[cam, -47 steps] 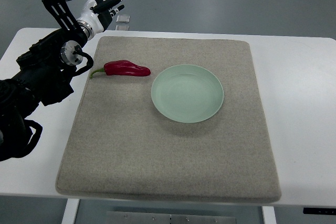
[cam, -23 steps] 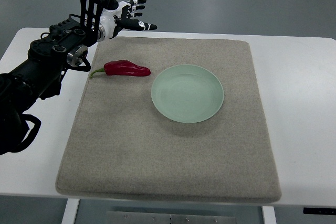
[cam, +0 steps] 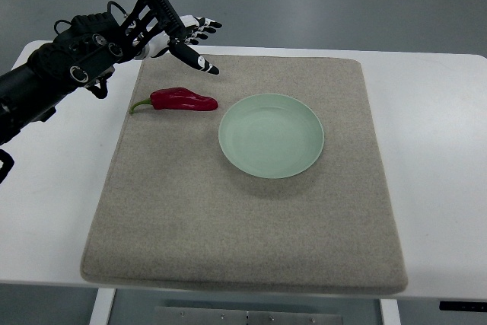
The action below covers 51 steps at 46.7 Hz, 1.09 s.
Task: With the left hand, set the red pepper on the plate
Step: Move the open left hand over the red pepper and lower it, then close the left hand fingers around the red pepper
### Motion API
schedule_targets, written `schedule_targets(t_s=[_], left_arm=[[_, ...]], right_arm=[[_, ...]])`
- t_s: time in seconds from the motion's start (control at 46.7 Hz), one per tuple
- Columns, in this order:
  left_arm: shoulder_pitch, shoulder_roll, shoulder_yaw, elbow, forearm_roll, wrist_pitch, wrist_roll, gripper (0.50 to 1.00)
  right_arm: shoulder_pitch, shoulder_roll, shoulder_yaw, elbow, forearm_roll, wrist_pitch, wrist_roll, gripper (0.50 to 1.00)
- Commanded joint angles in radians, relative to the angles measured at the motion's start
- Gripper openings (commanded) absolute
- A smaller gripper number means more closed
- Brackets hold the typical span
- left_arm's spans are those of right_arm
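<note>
A red pepper with a green stem lies on the grey mat, left of a pale green plate. The plate holds nothing. My left hand hovers above the mat's far left corner, just beyond the pepper and apart from it. Its fingers are spread and hold nothing. Its black arm comes in from the left edge. The right arm is out of view.
The grey mat covers most of a white table. A small clear object lies at the table's far edge, hidden behind my left hand. Grey floor lies beyond the table.
My left hand has swung right and down, from above the table's far left edge to a spot over the mat corner just beyond the pepper. The pepper and plate have not moved.
</note>
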Motion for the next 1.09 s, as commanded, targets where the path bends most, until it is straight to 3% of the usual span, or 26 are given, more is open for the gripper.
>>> schedule_targets(t_s=[0.0,0.3,0.578,0.663,1.07], left_arm=[[-0.010,0.008,0.041,-0.010,0.073,0.000,-0.005,0.990],[-0.025,0.035,0.043,-0.015,0.291,-0.004,-0.055,0.990],[-0.051,0.063,0.081,-0.123,0.306,-0.050,-0.061,0.992],[-0.060,0.077,0.087,-0.131,0.306,-0.089,-0.061,0.992],[-0.060,0.085,0.100,-0.127,0.308,-0.089,-0.061,0.990]], right_arm=[[0.000,0.000,0.000,0.000,0.000,0.000,0.000,0.932],[0.000,0.000,0.002,0.000,0.000,0.000,0.000,0.932],[0.000,0.000,0.000,0.000,0.000,0.000,0.000,0.932],[0.000,0.000,0.000,0.000,0.000,0.000,0.000,0.932],[0.000,0.000,0.000,0.000,0.000,0.000,0.000,0.932]])
